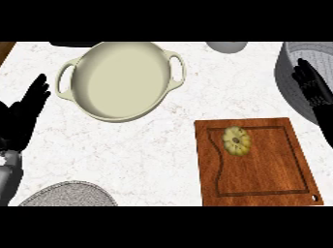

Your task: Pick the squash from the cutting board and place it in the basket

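1. Since the squash (235, 140) lies untouched on the cutting board (259, 179), near the board's far edge and left of its middle, we judge the step in hand to be the reach and pick, with none of the task done yet.
2. Our right hand (311, 86) is the natural one to use: it shows at the view's right, fingers straight and holding nothing, over the rim of the grey basket (289, 72), which lies beyond the board's far right corner.
3. Our left hand (18, 118) rests open at the view's left edge, fingers up, well apart from the board; we would leave it there.
4. To do the pick well, we should bring the right hand back from the basket and left, over the squash, then come down from above so that fingers and thumb can curl round its sides.
5. The squash looks small, flattish and ribbed, so we expect it may slide on the smooth wood if nudged sideways; closing evenly on both sides should help.
6. We should lift it well off the board before carrying it, so that it passes over the basket's wall.
7. The cream two-handled pot (119, 80) on the tabletop (162, 145) stands left of our path and need not be touched.
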`<state>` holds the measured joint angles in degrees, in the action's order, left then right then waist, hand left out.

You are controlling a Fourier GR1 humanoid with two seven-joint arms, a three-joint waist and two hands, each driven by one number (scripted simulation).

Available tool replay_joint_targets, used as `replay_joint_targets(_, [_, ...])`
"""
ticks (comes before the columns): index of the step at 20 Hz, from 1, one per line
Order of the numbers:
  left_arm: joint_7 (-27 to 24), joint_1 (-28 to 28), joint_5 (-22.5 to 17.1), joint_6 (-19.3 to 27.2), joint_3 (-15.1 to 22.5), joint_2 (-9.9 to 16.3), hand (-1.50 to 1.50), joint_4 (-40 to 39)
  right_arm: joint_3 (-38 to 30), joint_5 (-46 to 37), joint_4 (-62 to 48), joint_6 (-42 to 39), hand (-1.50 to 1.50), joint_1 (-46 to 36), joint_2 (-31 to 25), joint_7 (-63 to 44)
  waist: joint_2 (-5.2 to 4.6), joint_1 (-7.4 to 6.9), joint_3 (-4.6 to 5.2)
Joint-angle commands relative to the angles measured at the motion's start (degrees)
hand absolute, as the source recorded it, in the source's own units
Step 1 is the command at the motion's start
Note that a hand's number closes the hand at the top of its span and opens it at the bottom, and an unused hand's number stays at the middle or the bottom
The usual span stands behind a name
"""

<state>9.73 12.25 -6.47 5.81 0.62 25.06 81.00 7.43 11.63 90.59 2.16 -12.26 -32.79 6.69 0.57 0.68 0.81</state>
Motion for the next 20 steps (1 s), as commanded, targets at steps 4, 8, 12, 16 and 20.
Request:
replay_joint_targets(4, [-1.6,0.1,0.9,2.8,-1.7,-2.4,0.00,1.1,0.1,-11.5,-0.2,0.1,1.50,-8.0,-7.4,-4.7,-0.63,-1.26,-0.74])
replay_joint_targets(8, [-0.5,1.3,-1.2,2.9,-1.1,-5.2,0.00,1.3,8.2,-9.8,4.2,-5.1,1.50,-9.5,0.0,7.9,-0.90,-2.54,-0.91])
replay_joint_targets(12, [-1.8,-0.4,0.2,3.9,-0.7,-5.8,0.00,2.1,15.7,-35.1,-0.4,18.2,-1.50,-6.4,8.2,5.1,-0.63,-1.79,-0.81])
replay_joint_targets(16, [-2.0,-0.8,0.8,4.1,0.1,-6.7,0.00,1.3,13.9,-48.1,-0.6,26.9,-1.50,-10.0,7.8,-9.5,-0.24,-0.57,-0.62])
replay_joint_targets(20, [-2.0,-2.1,0.3,4.8,-2.4,-5.3,0.00,2.0,15.7,-58.5,8.4,17.8,-1.50,-11.3,3.9,-28.1,0.52,0.77,-0.47])
